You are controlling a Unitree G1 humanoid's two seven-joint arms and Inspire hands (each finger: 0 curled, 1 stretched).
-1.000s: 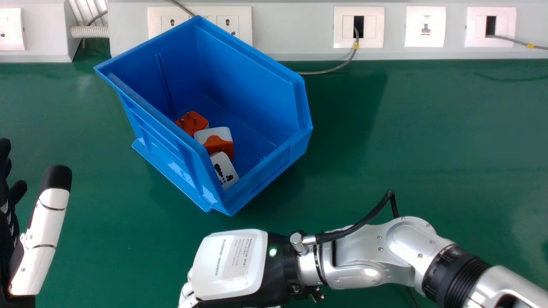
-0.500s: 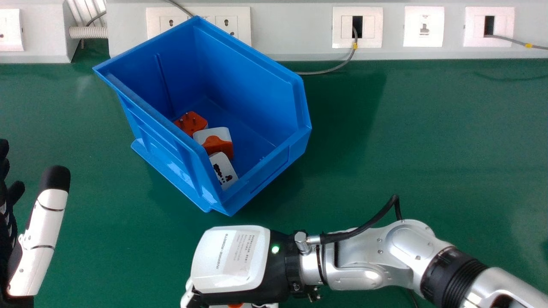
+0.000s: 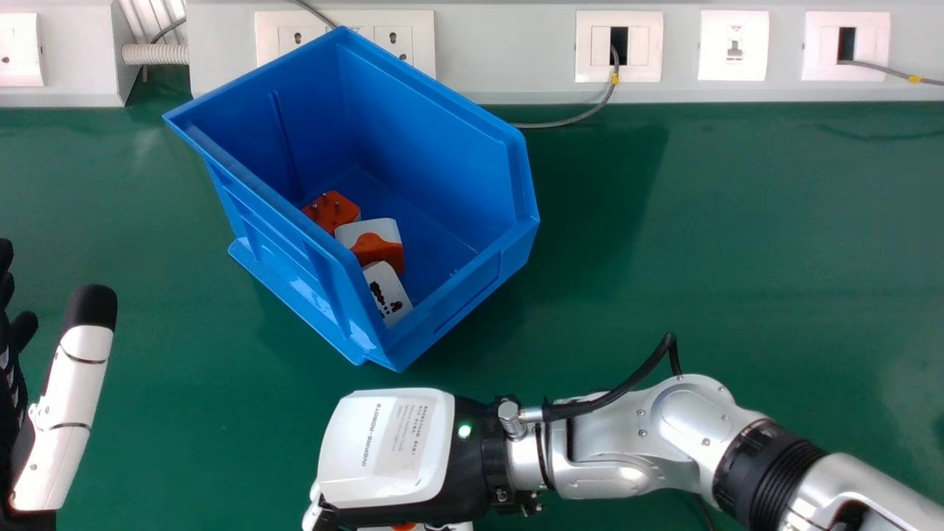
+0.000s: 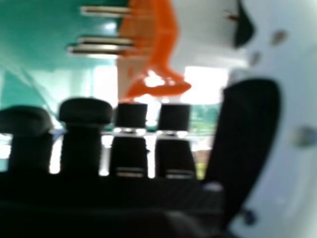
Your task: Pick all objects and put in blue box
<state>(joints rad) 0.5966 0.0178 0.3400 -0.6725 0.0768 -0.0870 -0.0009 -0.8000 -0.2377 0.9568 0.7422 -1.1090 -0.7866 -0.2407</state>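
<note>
My right hand [image 3: 387, 446] is back-up at the bottom edge of the head view, in front of the blue box [image 3: 442, 317]. An orange-and-white adapter [image 3: 404, 526] peeks out from under it. In the right hand view, the adapter [image 4: 166, 44], its metal pins sticking out, is close against the fingers and thumb of my right hand [image 4: 247, 139], which is open around it. Inside the box lie an orange adapter [image 3: 333, 212], a white-and-orange adapter [image 3: 378, 245] and a white adapter [image 3: 387, 295]. At the far left, my left hand [image 3: 72, 413] is open, its thumb straight.
The green table [image 3: 723, 243] surrounds the box. Along its back edge runs a white trunking [image 3: 509, 55] with wall sockets, and a grey cable [image 3: 571, 120] hangs onto the table behind the box. My right forearm [image 3: 634, 442] crosses the lower right.
The right hand has shifted slightly left and up in the head view, and more of the adapter under it has come into sight. The left hand has drifted slightly left.
</note>
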